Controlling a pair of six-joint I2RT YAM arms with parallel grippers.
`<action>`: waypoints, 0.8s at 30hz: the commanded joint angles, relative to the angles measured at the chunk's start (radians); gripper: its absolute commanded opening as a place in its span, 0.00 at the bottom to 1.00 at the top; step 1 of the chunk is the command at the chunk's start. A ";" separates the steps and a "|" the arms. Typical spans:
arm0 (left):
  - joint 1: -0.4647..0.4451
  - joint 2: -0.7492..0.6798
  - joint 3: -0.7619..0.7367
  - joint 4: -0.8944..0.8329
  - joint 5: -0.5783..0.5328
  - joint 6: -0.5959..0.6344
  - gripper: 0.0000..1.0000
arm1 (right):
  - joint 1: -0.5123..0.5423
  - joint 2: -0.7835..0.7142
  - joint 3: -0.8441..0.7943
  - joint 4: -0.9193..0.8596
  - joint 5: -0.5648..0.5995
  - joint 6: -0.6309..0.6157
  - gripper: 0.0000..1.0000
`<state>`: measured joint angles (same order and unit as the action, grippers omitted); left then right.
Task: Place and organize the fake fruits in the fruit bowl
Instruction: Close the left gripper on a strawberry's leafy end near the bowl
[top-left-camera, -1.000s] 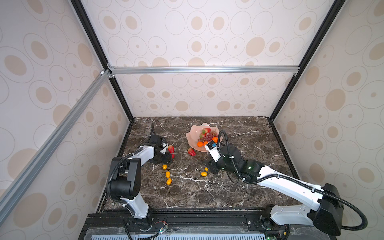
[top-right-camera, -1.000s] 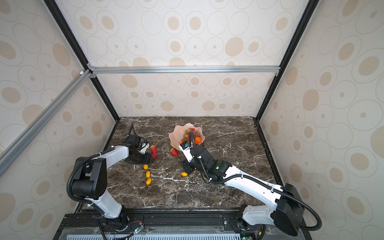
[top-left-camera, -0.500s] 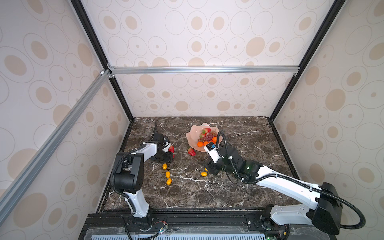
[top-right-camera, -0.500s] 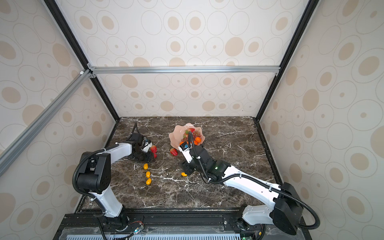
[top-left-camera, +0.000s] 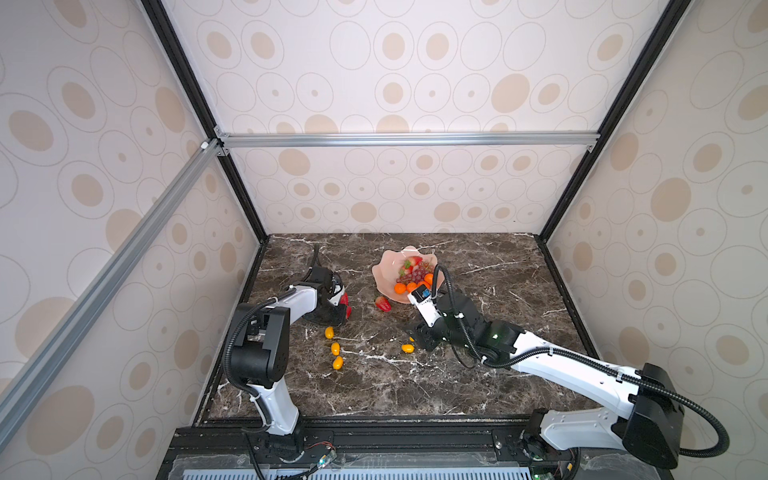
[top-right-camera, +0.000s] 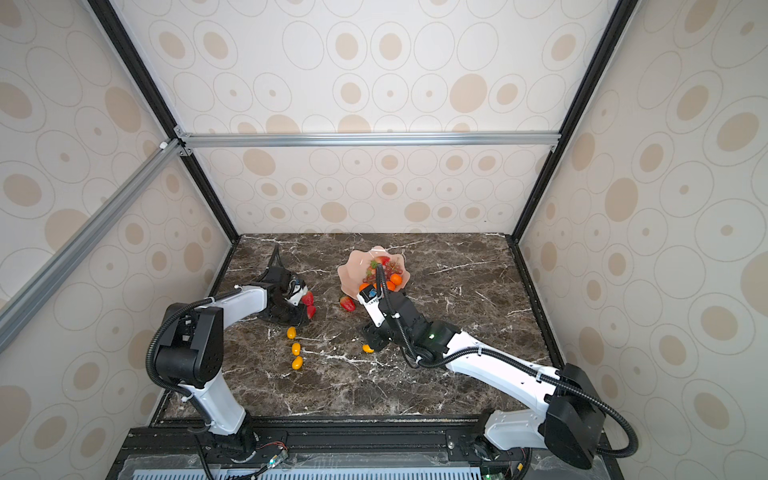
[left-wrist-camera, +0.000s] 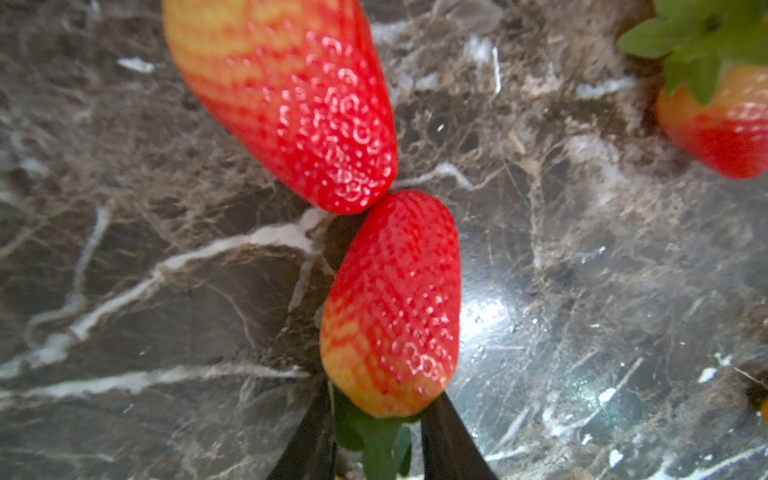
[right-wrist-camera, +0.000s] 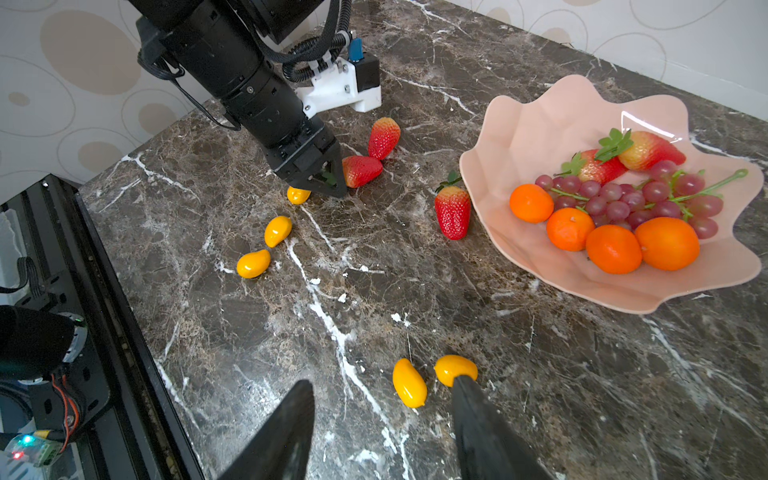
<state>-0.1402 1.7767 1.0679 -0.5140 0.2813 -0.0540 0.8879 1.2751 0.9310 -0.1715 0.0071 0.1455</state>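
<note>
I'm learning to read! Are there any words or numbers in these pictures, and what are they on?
None can be read.
The fruit bowl, the strawberries and the table bear no print.
A dark patch on the right wrist camera may be a label, but it is too small to read.

Dark marble tabletop (top-left-camera: 415, 386) inside beige oval-patterned walls (top-left-camera: 415, 83) with an aluminium crossbar (top-left-camera: 407, 139).
</note>
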 joint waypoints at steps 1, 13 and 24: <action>-0.004 -0.006 0.016 -0.027 -0.010 0.020 0.30 | -0.004 0.001 -0.006 -0.002 0.010 0.010 0.56; -0.009 0.004 0.025 -0.025 0.007 0.017 0.20 | -0.003 -0.043 -0.050 -0.001 0.048 0.033 0.56; -0.029 0.000 0.033 -0.014 0.003 0.010 0.10 | -0.003 -0.087 -0.087 -0.002 0.108 0.069 0.56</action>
<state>-0.1577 1.7794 1.0702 -0.5133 0.2832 -0.0555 0.8871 1.2213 0.8581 -0.1719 0.0803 0.1963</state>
